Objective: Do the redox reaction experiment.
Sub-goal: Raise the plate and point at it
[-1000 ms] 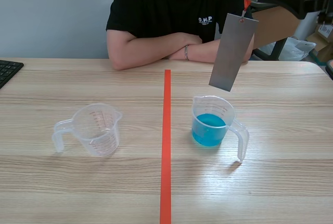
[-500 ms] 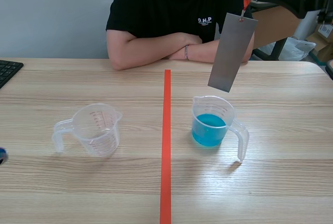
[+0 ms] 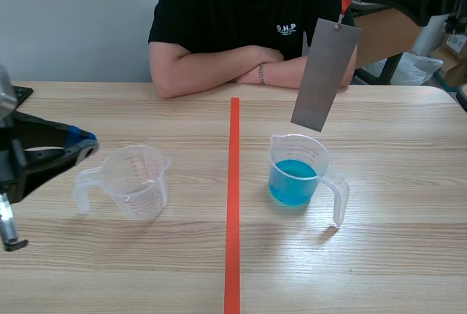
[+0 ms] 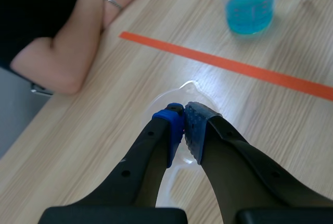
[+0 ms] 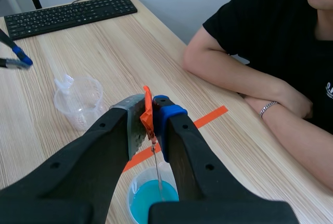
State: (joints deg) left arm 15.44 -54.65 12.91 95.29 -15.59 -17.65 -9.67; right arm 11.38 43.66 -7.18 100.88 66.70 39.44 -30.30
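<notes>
Dipping is not yet done: the right claw (image 5: 151, 110) pinches an orange tag (image 3: 345, 6), and the plate (image 3: 326, 73) hangs from it above the blue cup (image 3: 294, 177), not touching the liquid. The left claw (image 4: 183, 122), closed on nothing, hovers to the left of the empty cup (image 3: 137, 181) on the tabletop (image 3: 379, 255).

Two cups: the empty cup (image 3: 136, 180) left of the tape line (image 3: 233, 204), the blue cup (image 3: 295, 175) right of it. One grey plate (image 3: 326, 74), right of the line, with one orange tag (image 3: 346, 4) at its top. One keyboard (image 5: 67, 11), far left of the line. One person (image 3: 248, 14) beyond the line's far end, wearing one bracelet (image 3: 260, 73). Two grippers: left gripper (image 4: 184, 119), right gripper (image 5: 152, 114).
</notes>
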